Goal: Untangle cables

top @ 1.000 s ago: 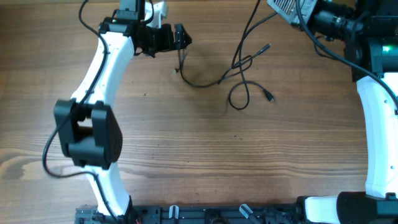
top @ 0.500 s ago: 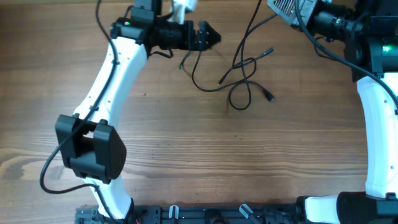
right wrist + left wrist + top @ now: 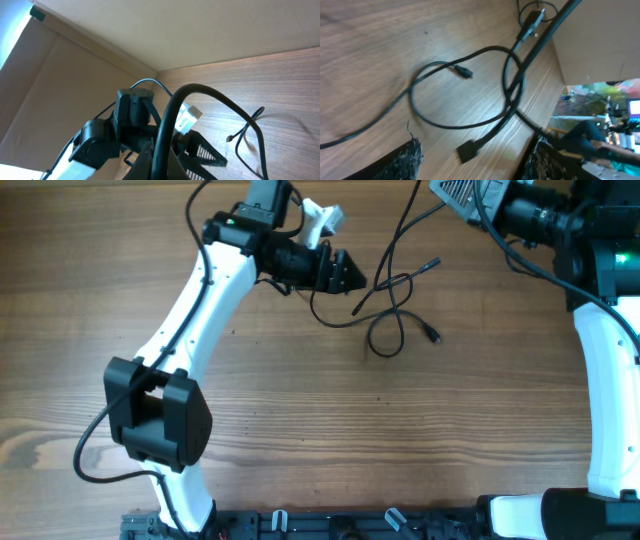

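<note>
A brown wood-grain worktop [image 3: 300, 430] with darker streaks lies evenly lit. Along its far edge, plain beige wall panels [image 3: 150, 30] meet in a corner, with pale bluish light [image 3: 10, 27] beside them. Blurred colourful clutter [image 3: 607, 92] shows past one side.

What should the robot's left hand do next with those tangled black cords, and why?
Probably ease the left gripper forward and down onto the loose plug end nearest it, then close. Its jaws stand open and hold nothing, and the cables hang crossed from the right gripper just ahead, so that end looks the easiest to pull free.
</note>
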Robot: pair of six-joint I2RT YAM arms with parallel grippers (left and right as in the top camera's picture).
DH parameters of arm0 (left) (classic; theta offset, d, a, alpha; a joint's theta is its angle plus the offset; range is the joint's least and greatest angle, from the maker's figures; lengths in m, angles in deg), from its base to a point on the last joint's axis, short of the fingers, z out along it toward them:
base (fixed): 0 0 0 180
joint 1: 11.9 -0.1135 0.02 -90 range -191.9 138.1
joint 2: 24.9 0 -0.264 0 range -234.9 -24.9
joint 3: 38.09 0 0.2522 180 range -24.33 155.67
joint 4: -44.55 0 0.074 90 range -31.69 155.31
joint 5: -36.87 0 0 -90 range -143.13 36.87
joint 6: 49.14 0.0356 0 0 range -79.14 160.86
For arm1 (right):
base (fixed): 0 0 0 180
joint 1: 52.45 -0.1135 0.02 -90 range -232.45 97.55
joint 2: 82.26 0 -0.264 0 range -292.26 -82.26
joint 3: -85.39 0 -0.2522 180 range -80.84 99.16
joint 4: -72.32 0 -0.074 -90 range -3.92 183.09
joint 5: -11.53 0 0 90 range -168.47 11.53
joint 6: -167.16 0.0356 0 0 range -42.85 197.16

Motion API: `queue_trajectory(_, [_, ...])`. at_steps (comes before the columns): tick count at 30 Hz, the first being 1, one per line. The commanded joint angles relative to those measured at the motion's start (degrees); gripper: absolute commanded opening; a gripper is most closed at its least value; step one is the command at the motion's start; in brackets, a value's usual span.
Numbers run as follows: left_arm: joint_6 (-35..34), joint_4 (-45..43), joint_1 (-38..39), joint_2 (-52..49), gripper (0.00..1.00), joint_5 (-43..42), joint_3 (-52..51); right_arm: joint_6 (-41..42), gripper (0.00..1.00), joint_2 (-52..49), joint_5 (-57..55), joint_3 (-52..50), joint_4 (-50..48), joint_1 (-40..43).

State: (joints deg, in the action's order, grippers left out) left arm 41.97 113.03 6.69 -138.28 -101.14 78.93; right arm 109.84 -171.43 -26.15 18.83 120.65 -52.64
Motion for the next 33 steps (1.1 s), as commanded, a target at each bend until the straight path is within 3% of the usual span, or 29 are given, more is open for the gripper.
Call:
queue_trajectory(1, [10.4,0.6,-2.7,-0.9,0.74,-3.9,-0.2,-1.2,0.04,-0.3,1.8,0.4,-0.2,0.0])
queue_trajectory(4, [14.6,0.6,-2.6,-1.5,0.73,-9.4,-0.2,-1.1,0.04,-0.3,1.9,0.4,-0.2,0.0])
queue_trajectory(8, [18.1,0.1,-0.3,-3.7,0.71,-9.8,-0.2,-1.2,0.04,-0.3,2.7,0.4,-0.2,0.0])
queue_trajectory(16, [18.2,-0.9,2.0,-5.0,0.7,-9.9,-0.3,-1.2,0.04,-0.3,2.9,0.4,-0.2,0.0])
queue_trajectory(25, [18.2,-3.0,3.9,-6.9,0.47,-9.4,-0.3,-1.0,0.04,-0.3,4.5,0.4,-0.8,0.0])
queue_trajectory(33, [17.9,-4.2,3.8,-9.3,0.41,-8.9,-0.3,0.7,0.04,-0.3,9.0,0.4,-2.6,0.0])
